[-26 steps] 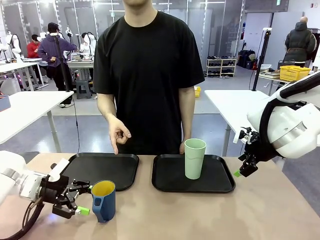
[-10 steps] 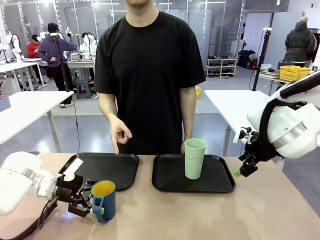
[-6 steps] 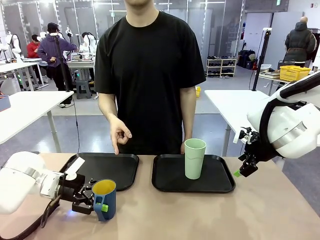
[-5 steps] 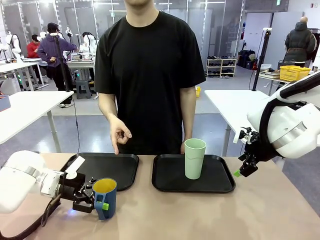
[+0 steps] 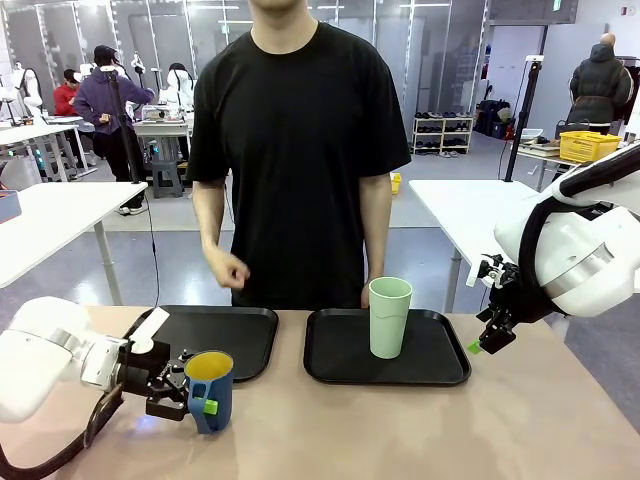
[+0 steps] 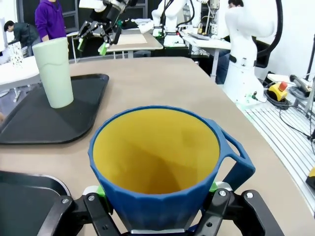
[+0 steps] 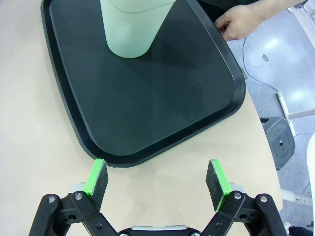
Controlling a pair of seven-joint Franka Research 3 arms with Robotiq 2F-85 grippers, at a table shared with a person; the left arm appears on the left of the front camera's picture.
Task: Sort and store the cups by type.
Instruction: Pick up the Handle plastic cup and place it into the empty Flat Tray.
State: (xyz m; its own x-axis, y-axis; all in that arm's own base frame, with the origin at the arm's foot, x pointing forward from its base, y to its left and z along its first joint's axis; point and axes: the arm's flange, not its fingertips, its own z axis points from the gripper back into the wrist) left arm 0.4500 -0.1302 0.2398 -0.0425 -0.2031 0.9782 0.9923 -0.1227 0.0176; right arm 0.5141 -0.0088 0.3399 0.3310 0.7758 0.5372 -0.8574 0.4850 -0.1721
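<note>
Left wrist view first: our left hand (image 6: pixel 156 206) is clamped on the dark-blue mug (image 6: pixel 160 164), one green pad on each side of the lower body, handle sticking out to one side, yellow inside facing up. In the front view the same left hand (image 5: pixel 185 392) holds the mug (image 5: pixel 209 390) over the counter (image 5: pixel 400 430), just in front of the near edge of the left tray (image 5: pixel 215 335). We cannot tell whether the mug's base touches the counter.

Our right hand (image 7: pixel 156 183) hangs spread wide with nothing between the pads, over bare counter just off the corner of the right tray (image 7: pixel 147 98). The pale-green tumbler (image 5: pixel 389 316) stands upright on that tray. The person's hand (image 7: pixel 241 22) rests by that tray's far rim.

Step in hand, as we judge it: the mug is gripped and ready to carry. The next move calls for lifting it above the left tray's rim, keeping it upright, and setting it down on that tray, apart from the tumbler.
</note>
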